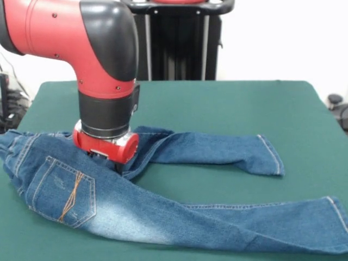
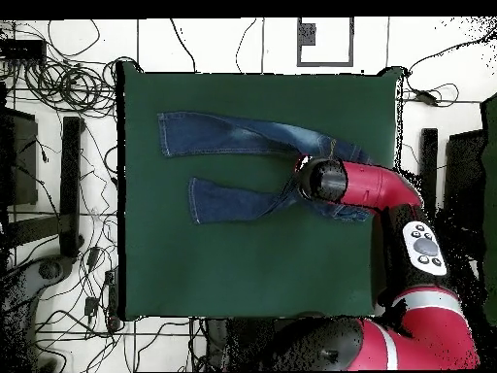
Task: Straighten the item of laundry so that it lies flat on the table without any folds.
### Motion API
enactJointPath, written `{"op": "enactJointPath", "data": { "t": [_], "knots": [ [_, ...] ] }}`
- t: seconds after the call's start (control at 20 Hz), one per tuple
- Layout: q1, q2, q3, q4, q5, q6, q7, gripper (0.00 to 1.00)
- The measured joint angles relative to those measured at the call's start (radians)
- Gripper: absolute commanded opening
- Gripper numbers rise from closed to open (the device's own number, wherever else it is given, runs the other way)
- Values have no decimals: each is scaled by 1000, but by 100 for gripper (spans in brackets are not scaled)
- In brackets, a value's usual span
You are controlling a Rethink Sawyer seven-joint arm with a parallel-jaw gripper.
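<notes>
So in the front view the jeans (image 1: 136,212) were sprawled across the near half of the bench (image 1: 228,103), waistband end out toward the left edge, the two legs running off toward the right edge. The nearer leg was pretty much flat, all the way to its hem (image 1: 337,217) by the near right corner. The farther leg (image 1: 217,149) was the problem: it bunched and folded over itself right at the crotch. The arm (image 1: 103,65) was planted straight down on that spot, and the pincer (image 1: 111,157) was buried behind the red wrist ring and the denim, so honestly I couldn't tell if it was wide, narrow or holding cloth.

From the overhead view, same story flipped: jeans (image 2: 233,136) lay in the far half of the bench (image 2: 243,272), legs pointing at the left edge, seat near the right edge. The wrist (image 2: 323,180) sat over the fork where the legs split, hiding the pincer completely.

My take on doing this step well: pinch only the top layer of that fold, lift just enough to free it, then drag along the leg's own line toward its hem, slowly. Yank sideways and the whole garment would probably slide on the felt and wrinkle the good leg.
</notes>
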Motion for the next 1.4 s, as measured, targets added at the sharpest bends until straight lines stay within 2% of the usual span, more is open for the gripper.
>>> {"op": "enactJointPath", "data": {
  "t": [0.95, 1.1, 1.4],
  "knots": [
    [-23, 0, 10, -12, 7, 1, 0, 100],
    [-50, 7, 36, -24, 36, 54, 0, 100],
    [-113, 40, 106, -116, 138, 367, 0, 100]
  ]
}}
